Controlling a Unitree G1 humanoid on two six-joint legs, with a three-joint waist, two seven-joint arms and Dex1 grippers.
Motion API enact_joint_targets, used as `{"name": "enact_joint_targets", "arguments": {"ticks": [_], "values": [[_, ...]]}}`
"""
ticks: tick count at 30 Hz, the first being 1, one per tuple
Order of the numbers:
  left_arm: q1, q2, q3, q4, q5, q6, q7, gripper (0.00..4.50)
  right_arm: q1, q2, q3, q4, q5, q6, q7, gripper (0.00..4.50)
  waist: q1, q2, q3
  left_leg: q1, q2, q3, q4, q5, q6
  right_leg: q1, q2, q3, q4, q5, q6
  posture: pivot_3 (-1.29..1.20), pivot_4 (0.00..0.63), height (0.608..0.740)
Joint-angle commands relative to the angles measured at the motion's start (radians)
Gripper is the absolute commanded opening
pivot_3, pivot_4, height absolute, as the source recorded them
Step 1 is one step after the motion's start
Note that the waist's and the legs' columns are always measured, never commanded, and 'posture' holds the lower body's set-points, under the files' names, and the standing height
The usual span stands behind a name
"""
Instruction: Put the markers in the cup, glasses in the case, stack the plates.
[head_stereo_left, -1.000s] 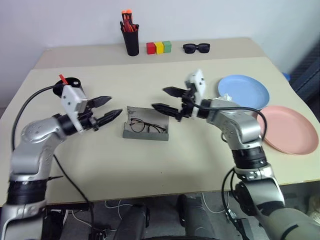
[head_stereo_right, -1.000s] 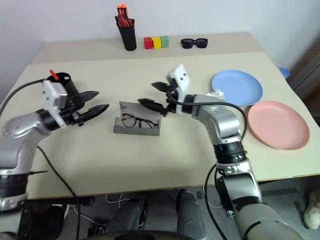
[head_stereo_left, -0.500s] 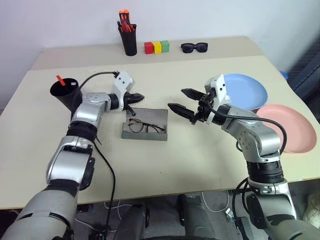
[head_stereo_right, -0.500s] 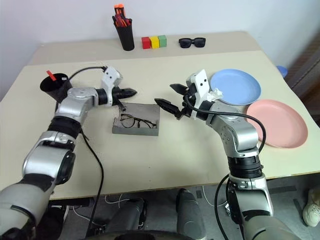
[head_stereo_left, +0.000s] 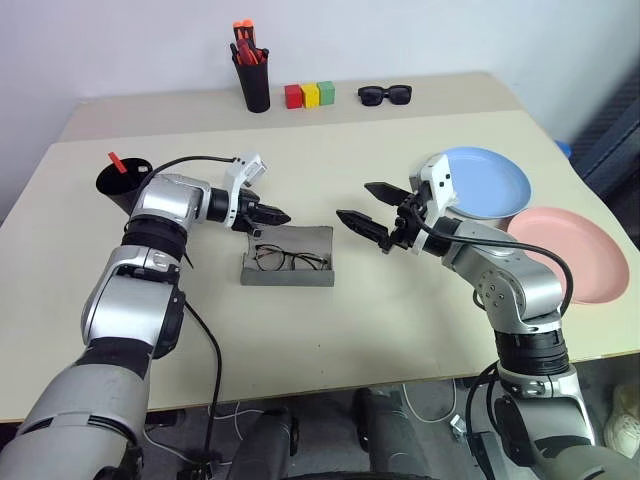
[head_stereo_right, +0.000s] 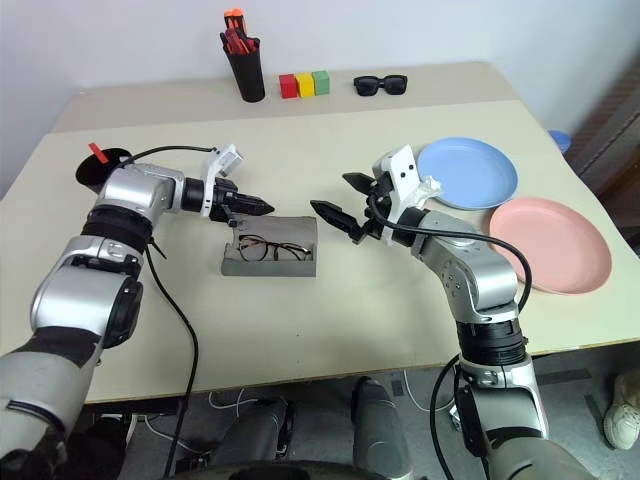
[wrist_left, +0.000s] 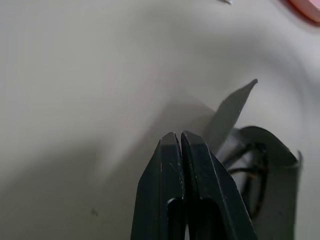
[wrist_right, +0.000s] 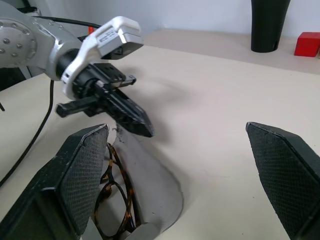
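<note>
Glasses already lie inside the case, which sits open near the middle of the surface with its lid still up, so you can count that part as nearly done. Your left pincer has its fingers pressed together on nothing, just beside the case's far edge; I judge you are about to nudge the lid down. Your right pincer hangs spread wide and empty, a little past the case's right end. The cup near the left edge shows one red-tipped marker; I cannot tell whether the second is inside. The blue plate and pink plate lie side by side near the right edge, unstacked.
</note>
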Motion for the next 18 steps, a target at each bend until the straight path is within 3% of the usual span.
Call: {"name": "enact_joint_targets", "arguments": {"ticks": [1, 6, 9, 15, 18], "values": [[0.060, 0.040, -0.009, -0.161, -0.030, 0.099, -0.030, 0.06, -0.029, -0.003, 0.000, -0.018, 0.004, -0.027, 0.002, 4.50, -0.003, 0.000, 0.000, 0.000, 0.000, 0.000, 0.000, 0.000, 0.000, 0.000, 0.000, 0.000, 0.000, 0.000, 0.000, 0.00, 0.150, 0.740], [0.223, 0.118, -0.048, -0.477, -0.052, 0.180, -0.036, 0.06, -0.040, -0.003, 0.009, 0.006, -0.006, -0.041, 0.004, 4.50, -0.006, 0.001, 0.000, 0.000, 0.000, 0.000, -0.001, 0.000, 0.000, -0.001, 0.000, 0.000, 0.001, 0.000, 0.000, 0.00, 0.150, 0.740], [0.306, 0.122, 0.001, -0.622, -0.074, 0.140, 0.033, 0.06, -0.044, -0.006, 0.015, 0.016, -0.010, -0.052, 0.005, 4.50, 0.001, 0.000, 0.000, -0.001, 0.001, 0.000, 0.000, 0.000, 0.000, -0.002, 0.000, 0.001, 0.001, 0.000, 0.000, 0.00, 0.150, 0.740], [0.372, 0.076, 0.132, -0.713, -0.113, -0.022, 0.223, 0.06, -0.051, -0.007, 0.019, 0.035, -0.033, -0.079, 0.001, 4.50, 0.009, 0.000, 0.000, -0.001, 0.001, 0.000, 0.001, 0.000, 0.000, -0.002, 0.000, 0.001, 0.000, 0.000, 0.000, 0.00, 0.150, 0.740], [0.326, 0.027, 0.257, -0.677, -0.210, -0.025, 0.289, 0.93, -0.063, -0.009, -0.001, 0.052, -0.043, -0.097, -0.013, 4.50, 0.016, 0.000, 0.000, -0.001, 0.001, 0.001, 0.001, 0.000, -0.001, -0.002, 0.000, 0.001, -0.001, 0.000, -0.001, 0.00, 0.150, 0.740]]}}
